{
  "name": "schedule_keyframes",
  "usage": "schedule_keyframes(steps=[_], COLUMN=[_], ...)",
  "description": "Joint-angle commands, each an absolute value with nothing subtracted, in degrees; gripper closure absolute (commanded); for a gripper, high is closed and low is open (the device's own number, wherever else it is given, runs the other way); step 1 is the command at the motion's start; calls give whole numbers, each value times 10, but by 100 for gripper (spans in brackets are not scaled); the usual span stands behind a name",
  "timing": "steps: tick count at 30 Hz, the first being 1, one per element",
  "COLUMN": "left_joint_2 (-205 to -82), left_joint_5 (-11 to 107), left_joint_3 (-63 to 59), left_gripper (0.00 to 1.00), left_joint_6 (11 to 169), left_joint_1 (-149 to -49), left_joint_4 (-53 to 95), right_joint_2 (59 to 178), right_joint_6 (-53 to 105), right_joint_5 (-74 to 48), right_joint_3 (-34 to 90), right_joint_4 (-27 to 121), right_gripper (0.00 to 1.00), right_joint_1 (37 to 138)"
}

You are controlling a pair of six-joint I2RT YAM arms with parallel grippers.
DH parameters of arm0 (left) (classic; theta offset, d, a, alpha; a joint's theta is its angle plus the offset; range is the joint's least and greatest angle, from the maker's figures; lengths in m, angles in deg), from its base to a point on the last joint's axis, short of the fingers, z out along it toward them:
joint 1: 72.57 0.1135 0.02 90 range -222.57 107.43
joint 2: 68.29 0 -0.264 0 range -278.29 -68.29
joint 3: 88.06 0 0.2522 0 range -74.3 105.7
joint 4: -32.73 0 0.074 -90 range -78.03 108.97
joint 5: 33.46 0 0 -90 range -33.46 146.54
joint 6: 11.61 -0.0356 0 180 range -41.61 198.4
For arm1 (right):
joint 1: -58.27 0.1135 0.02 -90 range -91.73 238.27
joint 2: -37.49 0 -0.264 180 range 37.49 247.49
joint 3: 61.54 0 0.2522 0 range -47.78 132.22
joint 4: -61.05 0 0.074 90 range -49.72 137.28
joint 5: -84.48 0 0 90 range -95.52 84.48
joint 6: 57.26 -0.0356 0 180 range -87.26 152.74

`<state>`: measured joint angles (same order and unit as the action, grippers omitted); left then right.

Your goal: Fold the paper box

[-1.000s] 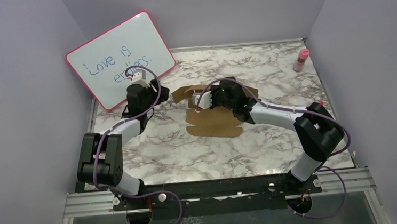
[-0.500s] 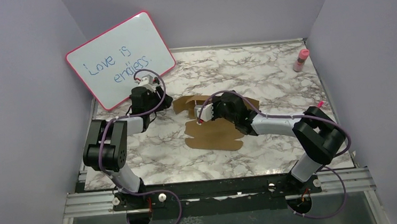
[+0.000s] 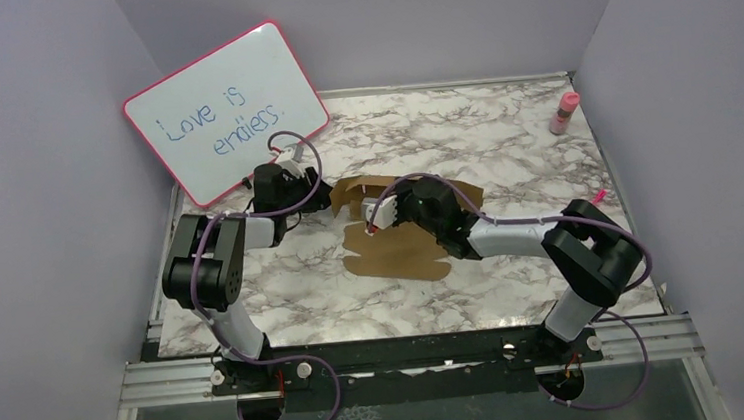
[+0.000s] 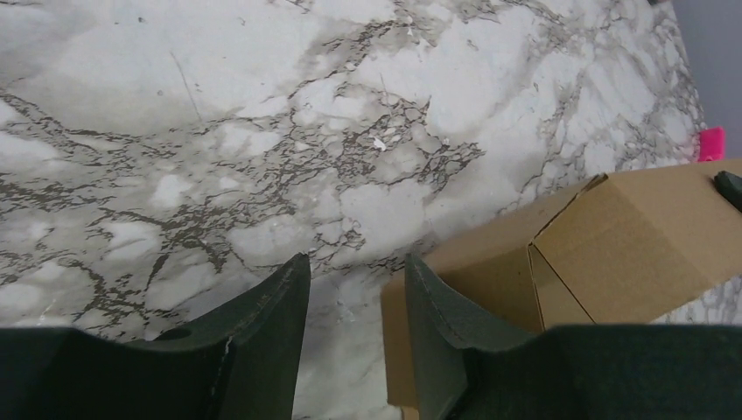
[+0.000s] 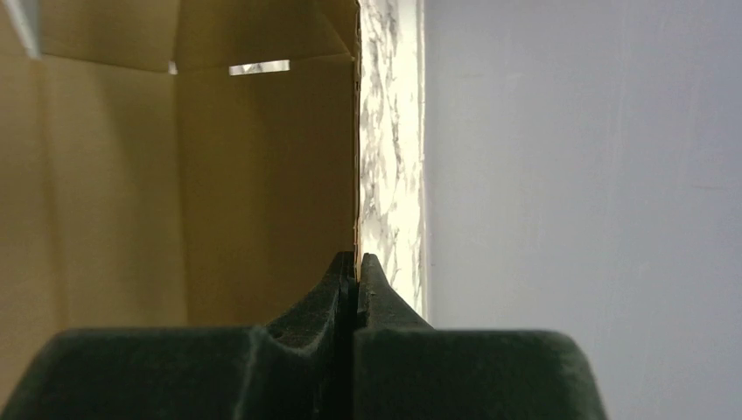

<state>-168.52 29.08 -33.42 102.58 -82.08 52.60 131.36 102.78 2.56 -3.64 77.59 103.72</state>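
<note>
The paper box is brown cardboard, partly folded, in the middle of the marble table. Its near flap lies flat and its far panels stand up. My right gripper is shut on the edge of a raised panel; the right wrist view shows the thin cardboard edge pinched between the closed fingers. My left gripper is open and empty, just left of the box. In the left wrist view its right finger stands beside the box's corner, with bare marble between the jaws.
A pink-framed whiteboard with writing leans at the back left, close behind the left arm. A pink bottle stands at the back right. Grey walls enclose the table on three sides.
The left gripper has moved right, from near the whiteboard to the box's left edge. The right gripper has shifted slightly toward me with the panel, and the panels stand more upright.
</note>
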Motion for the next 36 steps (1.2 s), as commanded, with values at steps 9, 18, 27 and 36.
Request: schedule_keyframes(steps=[9, 18, 27, 36], left_joint_2=[-1670, -1706, -1703, -1662], left_joint_5=[281, 273, 264, 257], left_joint_3=[-316, -328, -339, -367], left_gripper=[55, 55, 55, 55], left_joint_6=[1008, 1005, 1000, 974], left_joint_1=[-825, -826, -845, -859], left_joint_4=[557, 572, 574, 577], right_joint_2=[1374, 1405, 1416, 1397], right_joint_6=[1127, 1128, 1122, 1121], right_joint_5=[39, 58, 79, 82], right_joint_3=[9, -64, -93, -94], right_joint_4=[914, 948, 965, 959], right_gripper=[99, 99, 99, 99], right_joint_1=[1032, 1044, 1053, 1054])
